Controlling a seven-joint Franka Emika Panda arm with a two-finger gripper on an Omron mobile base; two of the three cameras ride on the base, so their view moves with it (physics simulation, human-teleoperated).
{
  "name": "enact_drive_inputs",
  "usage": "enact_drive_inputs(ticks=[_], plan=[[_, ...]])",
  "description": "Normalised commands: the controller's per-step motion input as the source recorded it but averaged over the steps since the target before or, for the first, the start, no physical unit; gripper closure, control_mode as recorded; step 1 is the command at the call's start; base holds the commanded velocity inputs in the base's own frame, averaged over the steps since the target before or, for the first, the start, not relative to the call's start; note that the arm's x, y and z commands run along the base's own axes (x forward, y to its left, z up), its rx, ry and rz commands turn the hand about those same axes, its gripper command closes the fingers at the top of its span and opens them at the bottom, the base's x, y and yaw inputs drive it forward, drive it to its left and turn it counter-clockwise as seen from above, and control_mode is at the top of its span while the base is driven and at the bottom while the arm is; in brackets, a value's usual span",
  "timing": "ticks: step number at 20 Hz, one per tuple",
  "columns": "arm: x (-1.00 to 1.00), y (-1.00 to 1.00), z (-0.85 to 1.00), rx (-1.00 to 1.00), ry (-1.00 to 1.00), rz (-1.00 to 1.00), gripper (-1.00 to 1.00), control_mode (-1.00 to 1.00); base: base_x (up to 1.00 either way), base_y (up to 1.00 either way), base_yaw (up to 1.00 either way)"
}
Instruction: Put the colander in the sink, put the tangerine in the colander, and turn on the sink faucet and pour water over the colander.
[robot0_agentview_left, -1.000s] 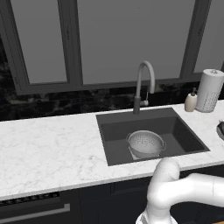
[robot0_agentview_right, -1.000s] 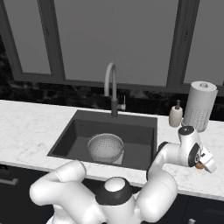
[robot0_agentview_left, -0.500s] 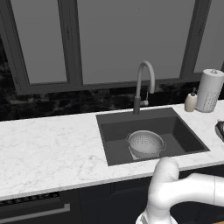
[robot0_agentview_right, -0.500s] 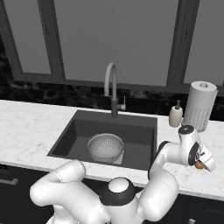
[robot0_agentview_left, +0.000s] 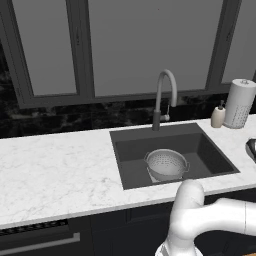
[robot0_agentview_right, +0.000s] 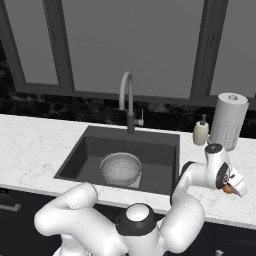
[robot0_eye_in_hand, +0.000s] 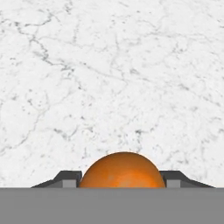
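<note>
The tangerine (robot0_eye_in_hand: 122, 171), a small orange ball, sits on the white marble between my two dark fingertips (robot0_eye_in_hand: 68, 178), which press against its two sides. My gripper (robot0_eye_in_hand: 122, 181) is shut on it. From the right base view my gripper (robot0_agentview_right: 233, 186) is low over the counter to the right of the sink (robot0_agentview_right: 161, 150), with the tangerine (robot0_agentview_right: 227, 189) peeking out beneath it. The silver colander (robot0_agentview_left: 166, 164) stands upright in the dark sink (robot0_agentview_left: 212, 156), also seen as the colander (robot0_agentview_right: 120, 168). The faucet (robot0_agentview_left: 164, 95) arches over the basin with no water running.
A tall white perforated cylinder (robot0_agentview_right: 228, 121) and a small soap dispenser (robot0_agentview_right: 201, 132) stand at the back right of the counter, just behind my hand. Wide marble counter (robot0_agentview_left: 55, 165) stretches left of the sink. Dark windows and a black backsplash line the back.
</note>
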Motion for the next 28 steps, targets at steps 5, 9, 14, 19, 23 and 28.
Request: enact_drive_inputs(ticks=[5, 9, 14, 19, 23, 28], plan=[[0.0, 0.0, 0.02, 0.0, 0.0, 0.0, 1.0, -1.0, 0.0, 0.0, 0.0], [-0.06, 0.06, 0.42, 0.0, 0.02, 0.0, 1.0, -1.0, 0.0, 0.0, 0.0], [-0.24, 0.32, 0.51, 0.0, 0.07, 0.0, 1.0, -1.0, 0.0, 0.0, 0.0], [-0.1, 0.6, 0.19, 0.02, 0.08, 0.09, 1.0, -1.0, 0.0, 0.0, 0.0], [-0.04, 0.82, 0.0, 0.06, 0.05, 0.12, 1.0, -1.0, 0.0, 0.0, 0.0], [0.0, 0.7, 0.01, 0.13, 0.04, 0.16, 1.0, -1.0, 0.0, 0.0, 0.0]])
